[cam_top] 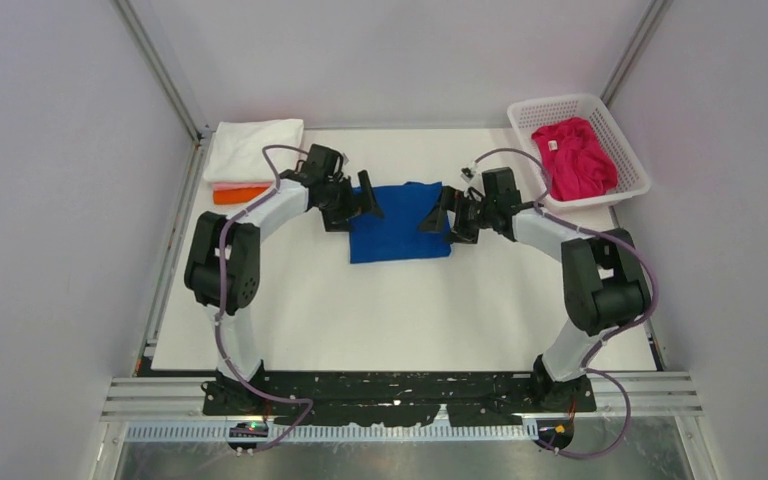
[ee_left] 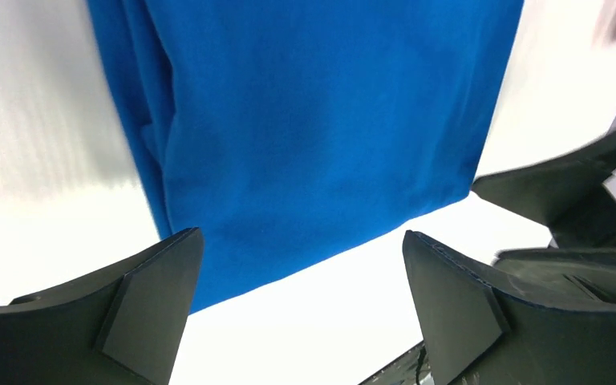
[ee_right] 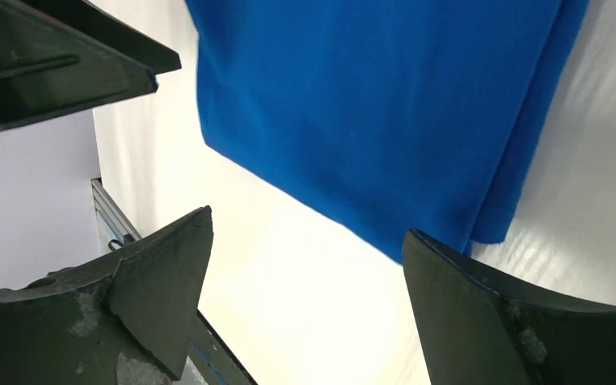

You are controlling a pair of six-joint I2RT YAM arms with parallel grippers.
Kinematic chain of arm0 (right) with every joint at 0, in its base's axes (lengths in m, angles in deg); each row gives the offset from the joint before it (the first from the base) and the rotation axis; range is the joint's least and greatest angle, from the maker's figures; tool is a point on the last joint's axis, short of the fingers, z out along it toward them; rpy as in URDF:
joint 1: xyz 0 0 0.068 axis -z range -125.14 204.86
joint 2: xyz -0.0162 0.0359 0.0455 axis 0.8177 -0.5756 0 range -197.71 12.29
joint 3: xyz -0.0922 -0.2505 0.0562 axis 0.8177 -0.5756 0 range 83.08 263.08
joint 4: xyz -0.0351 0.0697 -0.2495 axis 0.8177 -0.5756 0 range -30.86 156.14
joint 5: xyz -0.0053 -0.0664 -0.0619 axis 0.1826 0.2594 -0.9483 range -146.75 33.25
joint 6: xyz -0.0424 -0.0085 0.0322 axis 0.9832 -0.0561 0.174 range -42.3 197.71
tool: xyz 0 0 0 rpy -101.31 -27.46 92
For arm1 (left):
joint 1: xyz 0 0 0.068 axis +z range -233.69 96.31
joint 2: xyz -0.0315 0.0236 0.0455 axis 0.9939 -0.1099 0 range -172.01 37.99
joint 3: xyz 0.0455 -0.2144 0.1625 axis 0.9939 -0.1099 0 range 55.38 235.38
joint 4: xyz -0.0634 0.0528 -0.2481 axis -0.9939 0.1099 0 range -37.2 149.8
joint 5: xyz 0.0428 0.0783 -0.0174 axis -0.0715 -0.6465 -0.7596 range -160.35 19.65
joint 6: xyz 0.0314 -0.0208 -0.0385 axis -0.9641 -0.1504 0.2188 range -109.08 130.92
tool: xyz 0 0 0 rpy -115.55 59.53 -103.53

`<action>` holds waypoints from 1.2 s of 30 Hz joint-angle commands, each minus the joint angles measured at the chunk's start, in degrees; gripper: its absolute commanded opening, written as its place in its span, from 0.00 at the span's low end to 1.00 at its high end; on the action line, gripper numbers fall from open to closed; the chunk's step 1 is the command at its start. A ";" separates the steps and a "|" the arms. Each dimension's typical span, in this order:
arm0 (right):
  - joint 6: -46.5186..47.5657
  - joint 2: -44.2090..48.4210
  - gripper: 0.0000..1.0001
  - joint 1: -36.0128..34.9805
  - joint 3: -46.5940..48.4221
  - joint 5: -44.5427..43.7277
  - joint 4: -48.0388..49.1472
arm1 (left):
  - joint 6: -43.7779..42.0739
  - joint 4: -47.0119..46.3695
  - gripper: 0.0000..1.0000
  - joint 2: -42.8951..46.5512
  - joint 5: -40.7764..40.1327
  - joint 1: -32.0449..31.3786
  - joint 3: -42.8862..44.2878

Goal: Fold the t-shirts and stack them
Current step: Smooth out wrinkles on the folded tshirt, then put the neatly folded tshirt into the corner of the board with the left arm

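Note:
A royal blue t-shirt (cam_top: 398, 222) lies folded into a rough rectangle on the white table, mid-back. It also shows in the left wrist view (ee_left: 313, 120) and the right wrist view (ee_right: 385, 104). My left gripper (cam_top: 368, 203) is open and empty at the shirt's left edge. My right gripper (cam_top: 438, 214) is open and empty at its right edge. A magenta t-shirt (cam_top: 578, 157) lies crumpled in the white lattice basket (cam_top: 628, 160) at the back right. A folded stack at the back left holds a white t-shirt (cam_top: 252, 148), a pale pink one (cam_top: 230, 186) and an orange one (cam_top: 238, 196).
The white table mat (cam_top: 400, 310) reaches from the arms' bases to the back wall. Metal frame posts stand at both back corners. A black base rail (cam_top: 400, 395) runs along the near edge.

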State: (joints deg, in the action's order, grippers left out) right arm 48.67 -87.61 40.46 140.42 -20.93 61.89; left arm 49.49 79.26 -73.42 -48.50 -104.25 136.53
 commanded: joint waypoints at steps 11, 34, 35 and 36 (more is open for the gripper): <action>6.81 16.36 0.95 3.74 -1.42 -11.23 -9.08 | -3.06 6.49 0.97 -9.23 -1.53 4.25 10.00; 9.32 20.72 0.95 8.86 -4.84 -10.83 -9.06 | -6.89 28.01 0.00 -22.84 -22.13 -4.25 36.34; 9.34 21.00 0.95 9.03 -4.90 -10.89 -9.08 | -7.92 29.37 0.00 -24.01 -23.94 -4.33 38.53; 9.41 21.07 0.96 9.21 -5.05 -11.06 -9.08 | -8.94 30.52 0.00 -25.01 -25.67 -4.40 40.72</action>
State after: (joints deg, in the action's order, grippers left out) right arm 56.78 -69.49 48.77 135.55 -31.64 51.88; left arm 44.59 102.97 -95.35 -65.33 -108.12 169.03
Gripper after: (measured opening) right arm 0.954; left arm 0.035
